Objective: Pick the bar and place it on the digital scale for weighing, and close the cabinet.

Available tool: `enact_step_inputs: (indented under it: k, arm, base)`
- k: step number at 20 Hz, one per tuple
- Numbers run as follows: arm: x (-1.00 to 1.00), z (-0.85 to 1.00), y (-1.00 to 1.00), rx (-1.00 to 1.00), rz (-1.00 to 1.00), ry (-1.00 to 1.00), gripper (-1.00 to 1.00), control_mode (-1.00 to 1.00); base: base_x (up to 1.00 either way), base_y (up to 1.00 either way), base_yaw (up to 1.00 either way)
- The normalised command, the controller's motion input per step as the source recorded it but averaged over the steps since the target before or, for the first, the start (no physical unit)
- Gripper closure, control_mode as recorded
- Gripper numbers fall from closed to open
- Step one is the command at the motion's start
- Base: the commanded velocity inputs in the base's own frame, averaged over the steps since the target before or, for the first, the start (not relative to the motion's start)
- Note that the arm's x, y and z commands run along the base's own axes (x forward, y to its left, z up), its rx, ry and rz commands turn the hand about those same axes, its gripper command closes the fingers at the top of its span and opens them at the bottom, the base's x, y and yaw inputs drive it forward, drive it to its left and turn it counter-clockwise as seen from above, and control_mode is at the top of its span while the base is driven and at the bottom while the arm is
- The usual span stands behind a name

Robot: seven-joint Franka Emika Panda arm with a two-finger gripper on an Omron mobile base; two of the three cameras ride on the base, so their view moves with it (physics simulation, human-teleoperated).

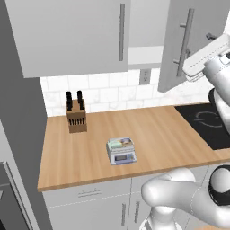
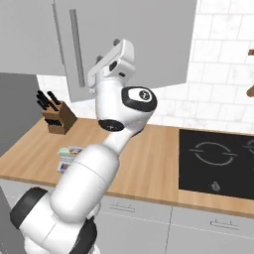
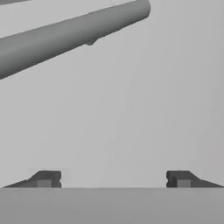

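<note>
Lower centre of the left base view: the bar (image 1: 120,143) lies on the scale (image 1: 121,152) on the counter (image 1: 157,134). Upper right, the cabinet (image 1: 67,36) door (image 1: 191,40) hangs ajar. Hand view: the gripper (image 3: 113,179), fingers spread and empty, faces the door below its handle (image 3: 74,33).

Both base cameras are looking forward and down from behind the arm, left and right, sharing the wooden counter (image 1: 148,130), knife block (image 1: 76,117) and open cabinet door (image 1: 191,40). The hand camera is facing that door's handle (image 3: 70,33) very closely.
</note>
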Motion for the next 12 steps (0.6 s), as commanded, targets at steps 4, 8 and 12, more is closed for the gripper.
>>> enact_step_inputs:
  k: [4,8,12]
  arm:
    - [1.00,0.00,0.00,0.00,0.09,0.12,-1.00,-1.00]
    - [1.00,0.00,0.02,0.00,0.03,0.16,-1.00,-1.00]
    - [1.00,-0.05,0.00,0.00,0.01,0.14,-1.00,-1.00]
  base:
    - [0.00,0.00,0.00]
    - [0.00,0.00,0.00]
    - [0.00,0.00,0.00]
